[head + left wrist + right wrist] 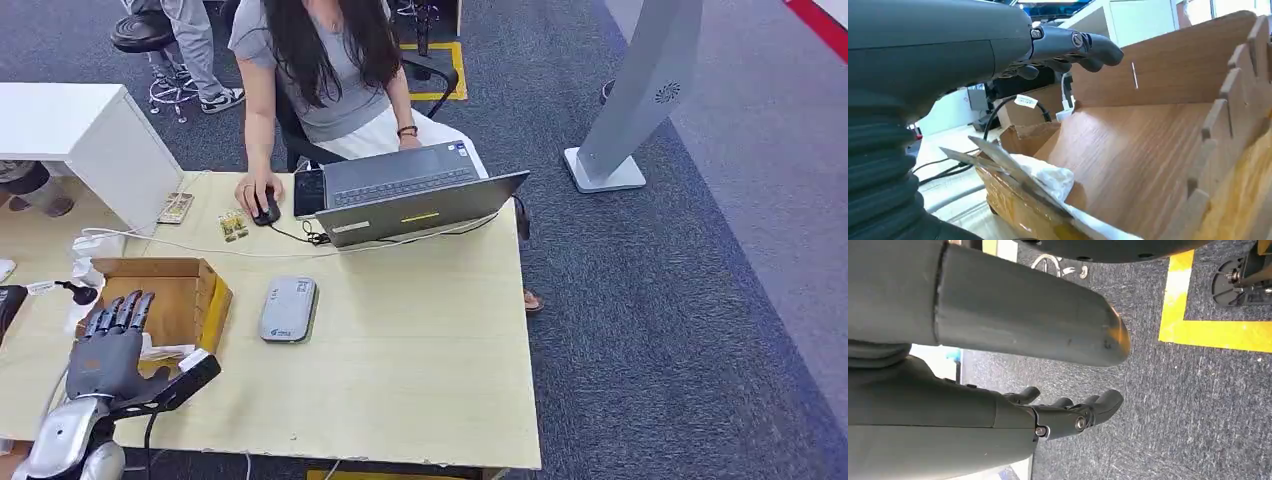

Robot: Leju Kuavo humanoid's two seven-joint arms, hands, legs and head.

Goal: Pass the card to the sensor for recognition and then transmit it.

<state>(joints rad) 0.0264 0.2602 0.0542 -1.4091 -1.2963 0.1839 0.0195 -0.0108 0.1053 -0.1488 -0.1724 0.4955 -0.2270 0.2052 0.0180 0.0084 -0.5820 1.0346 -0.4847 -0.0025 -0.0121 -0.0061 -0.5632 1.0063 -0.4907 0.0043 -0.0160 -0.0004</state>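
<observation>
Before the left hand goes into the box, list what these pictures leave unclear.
- Card: in the head view, the left hand covers part of the cardboard box; the left wrist view shows only pale sheets there.
- Sensor: the grey device has markings too small to read.
- Right hand: hangs over carpet, holding nothing.

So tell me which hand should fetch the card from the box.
Left. The left hand hovers open by the cardboard box on the table. The right hand hangs empty over the carpet.
</observation>
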